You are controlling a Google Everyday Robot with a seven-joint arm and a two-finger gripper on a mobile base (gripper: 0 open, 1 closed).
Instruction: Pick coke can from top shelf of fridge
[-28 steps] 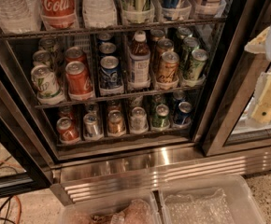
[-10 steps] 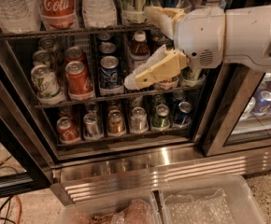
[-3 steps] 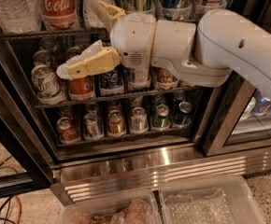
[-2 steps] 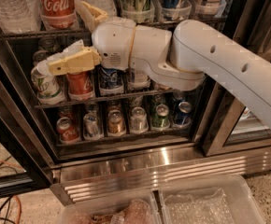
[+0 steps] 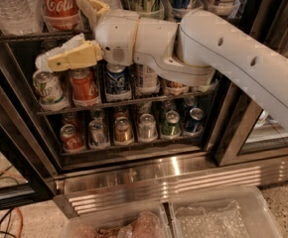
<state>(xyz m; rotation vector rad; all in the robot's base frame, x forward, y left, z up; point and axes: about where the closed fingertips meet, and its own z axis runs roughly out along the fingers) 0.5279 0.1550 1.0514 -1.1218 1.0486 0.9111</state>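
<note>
Coke can (image 5: 59,4), white Coca-Cola script, on top shelf (image 5: 20,35), hand (image 5: 64,31) beside

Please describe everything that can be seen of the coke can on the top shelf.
The coke can is red, seemingly aluminium, with white Coca-Cola script; the picture's top edge cuts off its lid. It stands upright on the top shelf, right of a clear plastic bottle. The gripper is open in front of it: one finger beside its right side, the other below the shelf rail. Whether finger and can touch cannot be told.
</note>
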